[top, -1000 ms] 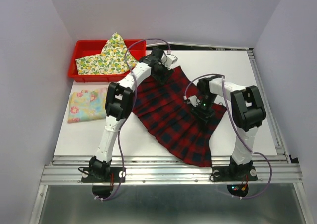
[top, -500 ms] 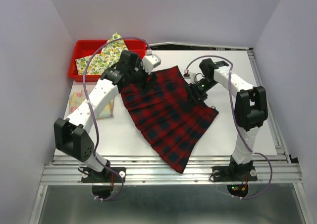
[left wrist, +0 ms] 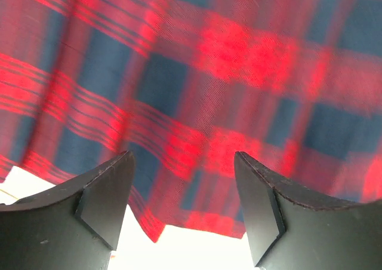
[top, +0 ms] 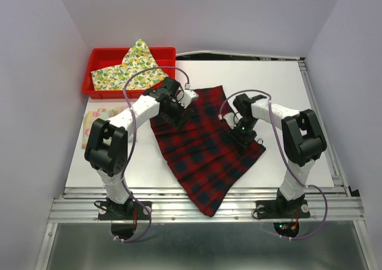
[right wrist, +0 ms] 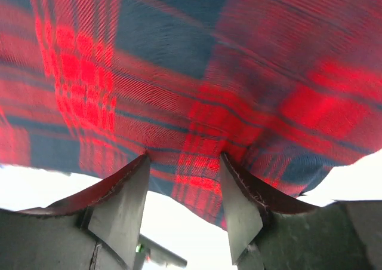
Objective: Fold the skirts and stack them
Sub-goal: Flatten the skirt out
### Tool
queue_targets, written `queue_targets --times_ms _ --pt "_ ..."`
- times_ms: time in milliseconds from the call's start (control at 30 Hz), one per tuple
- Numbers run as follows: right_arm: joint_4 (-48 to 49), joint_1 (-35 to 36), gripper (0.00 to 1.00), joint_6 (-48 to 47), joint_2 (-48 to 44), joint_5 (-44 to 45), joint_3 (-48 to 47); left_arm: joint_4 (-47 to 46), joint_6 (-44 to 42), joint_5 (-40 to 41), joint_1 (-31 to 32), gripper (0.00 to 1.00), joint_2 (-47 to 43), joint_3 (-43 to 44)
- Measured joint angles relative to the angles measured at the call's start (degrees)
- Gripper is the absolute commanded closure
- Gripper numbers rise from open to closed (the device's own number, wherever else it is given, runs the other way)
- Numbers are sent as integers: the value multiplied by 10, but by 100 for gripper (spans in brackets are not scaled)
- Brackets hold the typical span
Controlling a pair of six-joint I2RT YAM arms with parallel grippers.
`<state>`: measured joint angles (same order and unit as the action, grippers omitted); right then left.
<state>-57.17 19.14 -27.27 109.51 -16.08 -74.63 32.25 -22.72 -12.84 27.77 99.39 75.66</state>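
The red-and-black plaid pleated cloth skirt (top: 203,144) lies unfolded, spread flat and aslant on the white table (top: 286,85) under both sets of fingers, so its fold is not yet made. The left gripper (left wrist: 183,159) has its fingers spread wide, with the skirt's hem just ahead of their tips and nothing pinched. The right gripper (right wrist: 184,157) has its fingers half apart with the plaid hem between them; whether they clamp it I cannot tell. Well to the left of the left fingers, the pastel floral skirt (top: 94,119) already lies folded. Beyond it, the white lemon-print skirt (top: 128,67) waits crumpled in the red plastic bin (top: 104,56). By my judgement about one third is done.
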Motion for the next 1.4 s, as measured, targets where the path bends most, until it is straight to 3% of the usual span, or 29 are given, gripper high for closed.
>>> queue_targets --times_ms 167,333,533,667,833,900,1167,1400 --pt "-51 78 39 -32 -35 -18 61 -9 8 6 -1 23 59 69" --pt "-146 115 35 -81 -36 -174 36 -8 6 -4 -1 28 100 99" --pt "-183 106 36 -83 -72 -274 -122 -2 -27 -23 3 31 119 63" --pt "-182 24 34 -56 -66 -289 -229 1 -60 -31 24 31 119 19" --pt "-122 -124 26 -8 27 -243 -391 -5 -102 -2 87 31 121 15" --pt "-103 -145 23 -7 64 -202 -428 -8 -113 5 113 31 127 22" --pt "-74 -127 17 -78 167 -82 -456 -18 -189 8 207 25 145 49" --pt "-71 -120 21 -140 188 -51 -412 10 -203 -7 198 20 144 65"
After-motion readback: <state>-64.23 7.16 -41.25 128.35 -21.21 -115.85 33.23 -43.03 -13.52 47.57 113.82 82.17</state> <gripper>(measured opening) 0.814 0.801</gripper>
